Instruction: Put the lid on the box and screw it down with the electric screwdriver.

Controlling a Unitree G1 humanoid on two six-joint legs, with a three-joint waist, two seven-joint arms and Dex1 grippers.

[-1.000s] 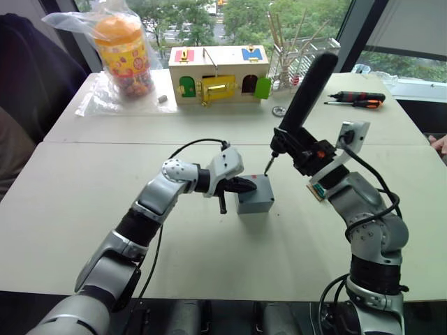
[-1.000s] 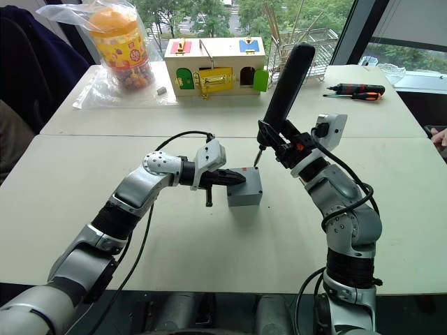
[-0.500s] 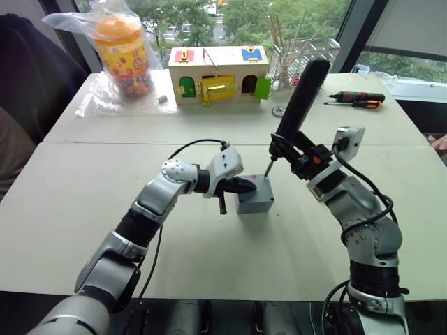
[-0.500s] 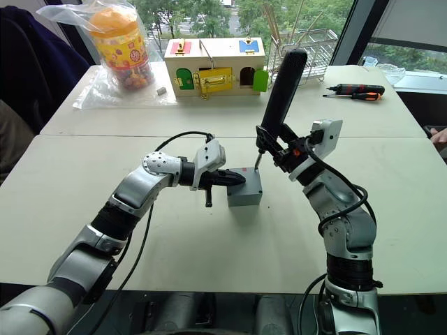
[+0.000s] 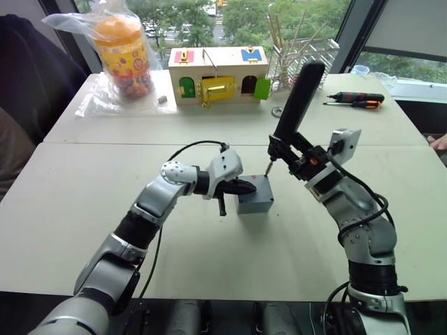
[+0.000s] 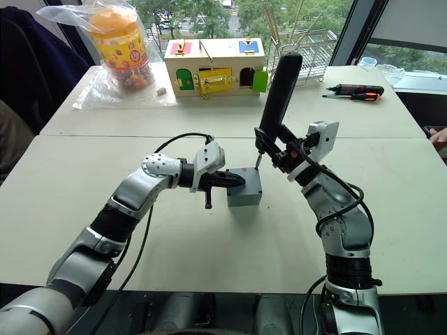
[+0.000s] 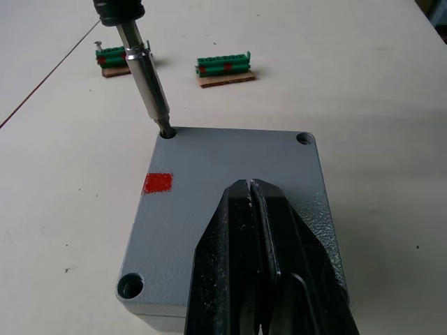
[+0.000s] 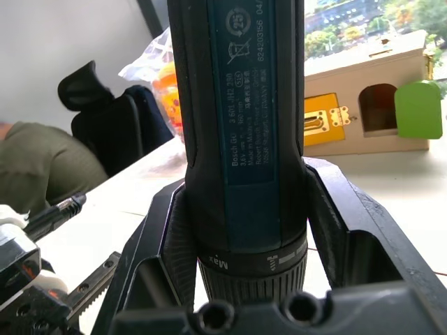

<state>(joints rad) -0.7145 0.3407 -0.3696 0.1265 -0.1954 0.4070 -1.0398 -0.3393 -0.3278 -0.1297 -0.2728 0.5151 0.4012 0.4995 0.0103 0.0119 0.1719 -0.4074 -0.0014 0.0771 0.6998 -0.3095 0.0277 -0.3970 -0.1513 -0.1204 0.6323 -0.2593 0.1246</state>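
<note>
pressure from the clenched left gripper (image 7: 253,202) steadies the lid (image 7: 209,223) on the box (image 5: 254,199) at table centre, so the right gripper (image 5: 302,159), grasping the electric screwdriver (image 5: 296,103), should hold its bit plumb in the 1 o'clock corner hole.

I work in what looks like a robotics test room in an office building. My counter (image 5: 84,202) is two plain pale tables pushed together, and beyond them tall dark-framed windows (image 5: 363,28) look out over treetops. The things laid out are practice props, not household goods: at 12 o'clock a wooden box (image 5: 218,74) with coloured doors and latches, at 11 o'clock a bagged jar (image 5: 124,56) of bright pieces, at 1 o'clock a wire rack (image 5: 302,57), at 2 o'clock hand screwdrivers (image 5: 356,100). Green terminal blocks (image 7: 223,68) lie on the counter, and black office chairs (image 8: 105,115) stand along the wall.
</note>
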